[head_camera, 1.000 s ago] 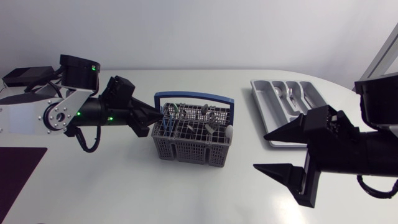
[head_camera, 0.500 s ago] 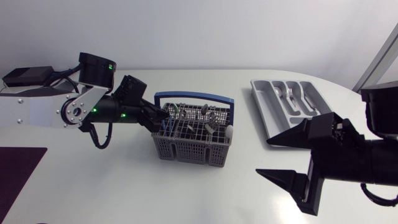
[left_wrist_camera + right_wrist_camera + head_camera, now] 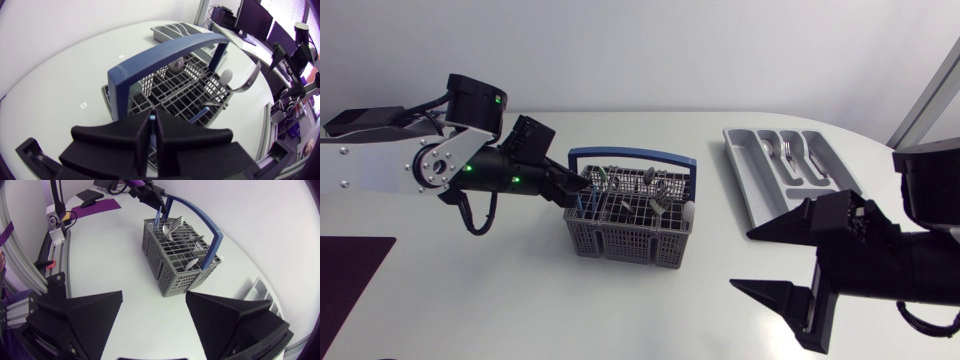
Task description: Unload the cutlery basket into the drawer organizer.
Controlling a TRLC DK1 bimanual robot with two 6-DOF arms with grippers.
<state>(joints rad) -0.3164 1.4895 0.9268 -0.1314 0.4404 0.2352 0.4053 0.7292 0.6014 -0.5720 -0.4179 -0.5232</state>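
The grey cutlery basket (image 3: 620, 240) with a blue handle stands mid-table, with several utensils upright in it. My left gripper (image 3: 582, 190) is at its left corner, shut on a blue-handled utensil (image 3: 151, 119) that stands in the basket (image 3: 125, 97). In the right wrist view that utensil (image 3: 157, 216) rises from the far corner of the basket (image 3: 175, 265). The grey drawer organizer (image 3: 750, 190) lies at the back right with a fork (image 3: 786, 152) in one slot. My right gripper (image 3: 742, 260) hovers open and empty at the front right, facing the basket.
A dark purple mat (image 3: 350, 270) lies at the table's front left. A large spoon (image 3: 245, 82) and other cutlery lean in the basket's far compartments. The organizer (image 3: 172, 31) lies beyond the basket.
My left arm has shifted right and risen a little, its fingertips staying at the basket's left corner. The right gripper has sunk slightly toward the front edge.
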